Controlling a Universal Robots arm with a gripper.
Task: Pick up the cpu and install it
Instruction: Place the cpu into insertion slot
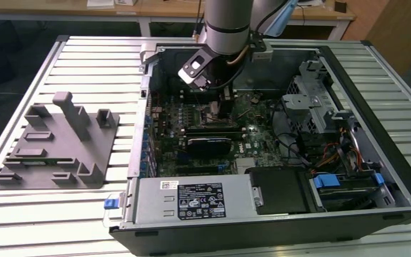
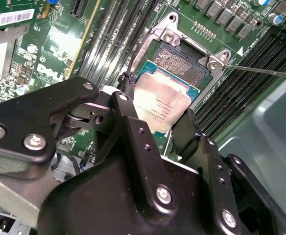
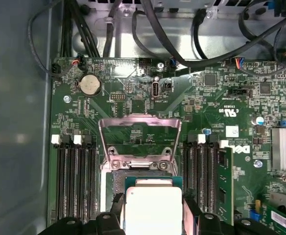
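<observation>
- Gripper [image 2: 157, 117]: clamped on the cpu [image 2: 163, 103], with one black finger [image 2: 186, 131] on each of two opposite edges. The jaws are spread no wider than the chip.
- Hidden: in the second wrist view the gripper body covers one edge of the cpu. In the first wrist view the picture's edge cuts off part of the cpu [image 3: 153, 208].
- The cpu overlaps part of the open socket [image 2: 179, 61], and the rest of the contact field is bare. Cannot tell if the chip touches the contacts.
- Exterior view: the arm [image 1: 227, 21] reaches down into the open case [image 1: 377, 80]. The fingertips are hard to make out against the dark board.
- Cpu: flat and square, silvery-grey lid with faint print, thin green rim.
- Load plate [image 3: 139, 142]: swung open beside the socket.
- The case stands on the bench [image 1: 84, 59]. A grey fixture [image 1: 55, 144] sits near the bench edge at the exterior view's left.
</observation>
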